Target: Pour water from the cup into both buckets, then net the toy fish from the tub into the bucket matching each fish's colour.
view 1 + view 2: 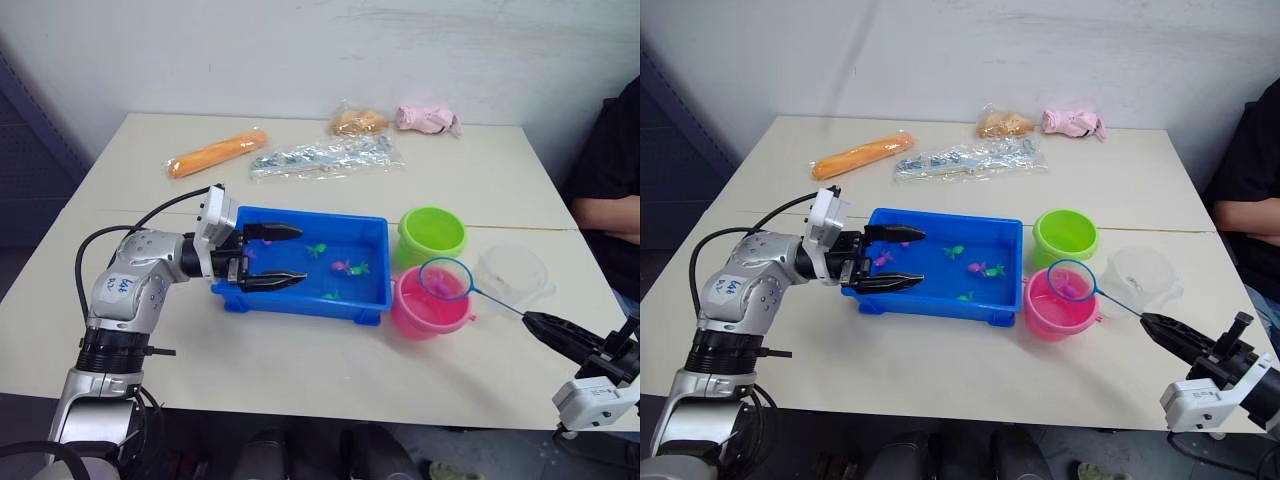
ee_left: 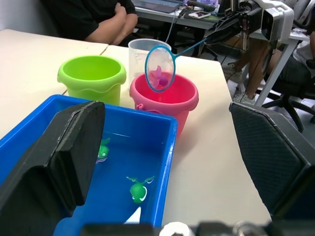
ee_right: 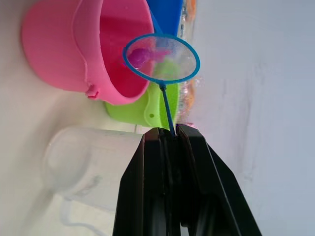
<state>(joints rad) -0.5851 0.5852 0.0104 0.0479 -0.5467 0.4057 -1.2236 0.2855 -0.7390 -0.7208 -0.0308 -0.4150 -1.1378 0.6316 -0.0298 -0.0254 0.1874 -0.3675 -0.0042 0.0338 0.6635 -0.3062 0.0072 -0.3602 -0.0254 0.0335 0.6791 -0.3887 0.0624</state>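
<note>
On the bench, the left end effector [image 1: 268, 257] hangs with fingers apart over the left end of the blue tub [image 1: 370, 296], where small green and pink fish [image 1: 349, 268] float. To its right, the net [image 1: 445, 279], carrying a pink fish, hovers over the pink bucket [image 1: 425, 315]; its handle runs rightward to the right end effector [image 1: 560, 333], clamped on it. The green bucket [image 1: 431, 234] and clear cup [image 1: 515, 273] stand just beside.

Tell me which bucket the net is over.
The pink bucket, nearer the robot. The net hoop, carrying a pink fish, hangs above its rim; the green bucket stands behind it.
</note>
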